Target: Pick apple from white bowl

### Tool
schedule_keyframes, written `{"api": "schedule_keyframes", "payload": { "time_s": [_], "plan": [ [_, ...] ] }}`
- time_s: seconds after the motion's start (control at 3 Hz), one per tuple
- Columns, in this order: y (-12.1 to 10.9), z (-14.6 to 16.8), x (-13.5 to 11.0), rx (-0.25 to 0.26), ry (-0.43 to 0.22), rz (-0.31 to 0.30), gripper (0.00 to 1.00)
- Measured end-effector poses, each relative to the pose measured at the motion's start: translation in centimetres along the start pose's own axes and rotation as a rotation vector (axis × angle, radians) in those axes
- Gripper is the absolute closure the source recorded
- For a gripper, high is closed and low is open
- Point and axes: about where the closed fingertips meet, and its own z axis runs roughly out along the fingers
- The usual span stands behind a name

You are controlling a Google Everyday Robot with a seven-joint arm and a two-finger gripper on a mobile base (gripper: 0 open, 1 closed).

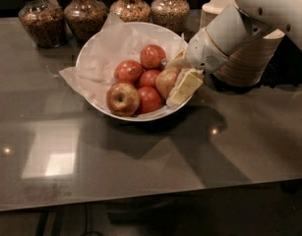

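The white bowl [99, 50], lined with crinkled white paper, stands at the back middle of the table and holds several apples. The apple [165, 81], pale golden with a pink blush, lies at the bowl's right side, beside smaller deep-red apples [149, 98] and a yellow-centred apple [122, 98] at the front. My gripper [179, 75] reaches into the bowl from the right. Its cream fingers [186, 86] sit on either side of the apple, partly open. The apple still rests in the bowl.
Several glass jars of grain [38, 18] stand in a row behind the bowl. A stack of beige bowls [251, 58] stands right behind my wrist at the right. The dark glossy table [140, 171] stretches toward the front edge.
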Motion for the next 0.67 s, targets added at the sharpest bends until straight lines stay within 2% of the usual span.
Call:
{"api": "schedule_keyframes", "payload": {
  "time_s": [0.33, 0.67],
  "plan": [
    [-0.11, 0.58, 1.13, 0.004, 0.029, 0.017, 0.28],
    [-0.1, 0.67, 1.41, 0.005, 0.039, 0.025, 0.47]
  ]
}}
